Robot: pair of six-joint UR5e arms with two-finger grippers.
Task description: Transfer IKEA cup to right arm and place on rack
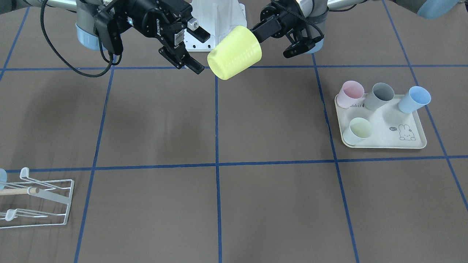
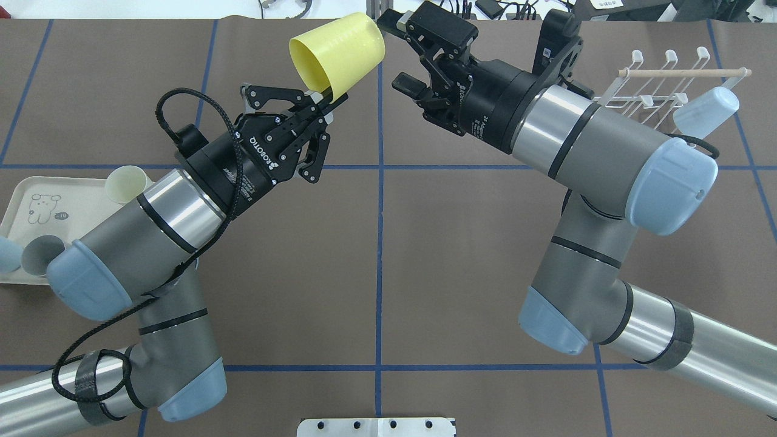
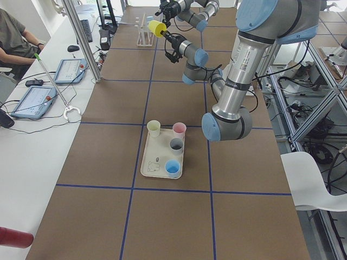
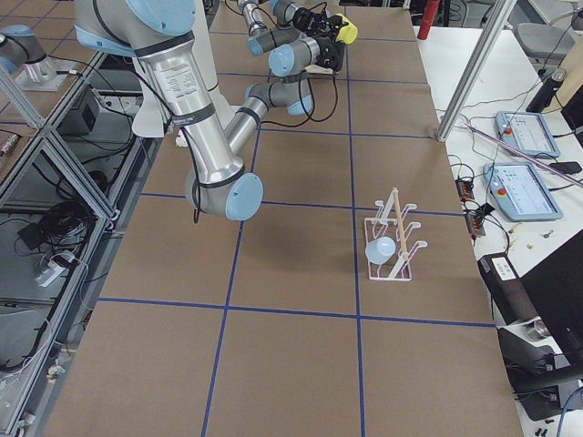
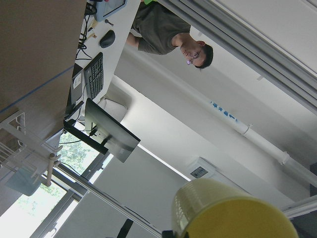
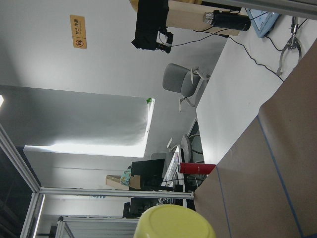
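A yellow IKEA cup [image 1: 234, 53] [image 2: 340, 51] hangs tilted in the air over the table's centre line. My left gripper [image 1: 257, 33] [image 2: 332, 97] is shut on its rim, one finger inside and one outside. The cup's closed base points at the right arm's gripper [image 1: 199, 49] [image 2: 399, 54], which stands open just beside the base, apart from it. The cup also fills the bottom of the left wrist view [image 5: 233, 213] and of the right wrist view [image 6: 173, 223]. The white wire rack [image 1: 36, 197] [image 2: 661, 85] [image 4: 392, 241] stands at the table's right end.
A light blue cup [image 2: 707, 112] [image 4: 381, 248] hangs on the rack. The cream rabbit tray [image 1: 409, 137] [image 2: 24, 200] at the left end carries pink, grey, blue and pale yellow cups. A seated person [image 3: 11, 38] is at the desk beyond the table's far edge.
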